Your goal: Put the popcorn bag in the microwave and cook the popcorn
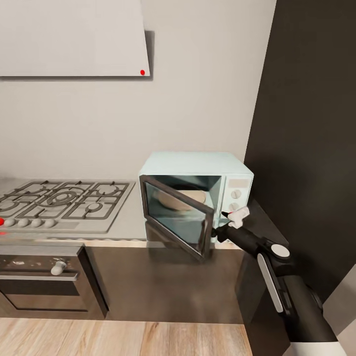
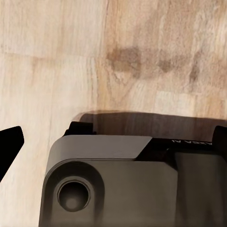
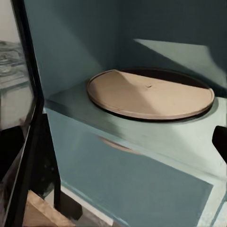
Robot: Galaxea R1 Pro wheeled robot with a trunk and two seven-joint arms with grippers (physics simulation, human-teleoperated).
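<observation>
The microwave (image 1: 198,198) is sitting at the surface's (image 1: 129,217) right end, door (image 1: 177,217) hanging open; the right claw (image 1: 228,217) is hovering beside it, its spread untellable.

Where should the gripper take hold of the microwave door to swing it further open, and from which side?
Best at the door's free vertical edge, the one nearest the right gripper: the door is hinged on the microwave's left side and stands partly open, so that edge sticks out toward the room. Coming in from the right, by the control panel, looks workable. No separate handle can be made out.
</observation>
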